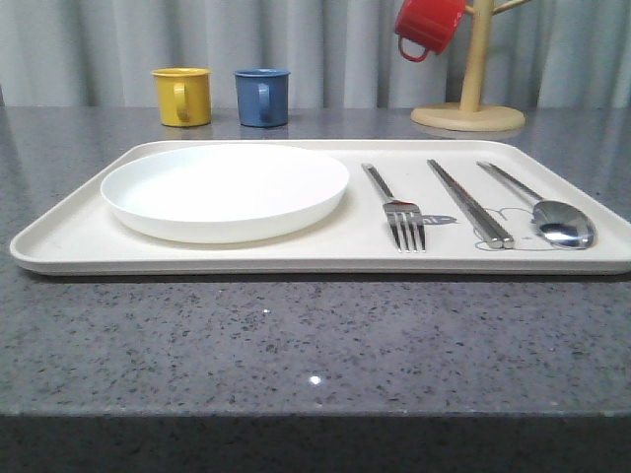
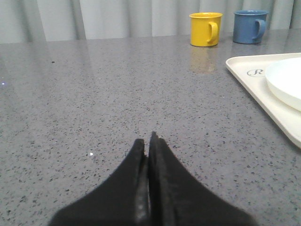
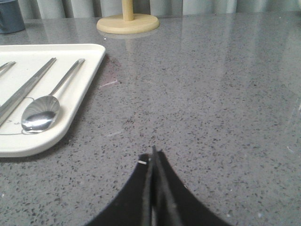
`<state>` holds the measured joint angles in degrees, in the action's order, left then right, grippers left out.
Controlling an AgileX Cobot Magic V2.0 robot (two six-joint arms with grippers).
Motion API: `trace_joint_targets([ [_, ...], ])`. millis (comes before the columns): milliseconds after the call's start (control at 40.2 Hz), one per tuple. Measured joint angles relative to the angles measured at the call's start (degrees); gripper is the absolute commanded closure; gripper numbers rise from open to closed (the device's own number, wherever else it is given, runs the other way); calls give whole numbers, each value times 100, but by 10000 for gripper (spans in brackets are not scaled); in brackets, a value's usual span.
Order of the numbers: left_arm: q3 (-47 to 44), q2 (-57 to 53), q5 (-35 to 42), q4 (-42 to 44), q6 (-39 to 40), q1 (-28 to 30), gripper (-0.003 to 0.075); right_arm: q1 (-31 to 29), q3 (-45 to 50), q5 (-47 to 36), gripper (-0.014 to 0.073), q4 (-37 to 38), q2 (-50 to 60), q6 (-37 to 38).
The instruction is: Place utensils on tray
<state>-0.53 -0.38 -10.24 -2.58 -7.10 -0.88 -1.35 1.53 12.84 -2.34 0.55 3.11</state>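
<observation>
The cream tray (image 1: pixel 69 241) lies across the grey table. On it sit a round white plate (image 1: pixel 225 189) at the left, then a silver fork (image 1: pixel 394 209), flat metal chopsticks (image 1: pixel 468 202) and a spoon (image 1: pixel 552 219) to its right. In the right wrist view the spoon (image 3: pixel 41 113) and chopsticks (image 3: pixel 26 89) rest on the tray (image 3: pixel 89 61). The left wrist view has the tray's corner (image 2: pixel 244 70) and the plate's edge (image 2: pixel 287 82). My left gripper (image 2: pixel 146 140) is shut and empty over bare table left of the tray. My right gripper (image 3: pixel 151 155) is shut and empty, right of the tray.
A yellow mug (image 1: pixel 182 96) and a blue mug (image 1: pixel 262 97) stand behind the tray. A wooden mug tree (image 1: pixel 469 108) at the back right carries a red mug (image 1: pixel 428 25). A grey curtain closes the back. Bare grey table lies in front of the tray.
</observation>
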Motion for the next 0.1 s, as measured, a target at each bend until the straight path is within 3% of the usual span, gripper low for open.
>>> trace_joint_targets([
  [100, 0, 0, 0, 0, 0, 0, 738, 0, 0, 0, 662, 0, 0, 0],
])
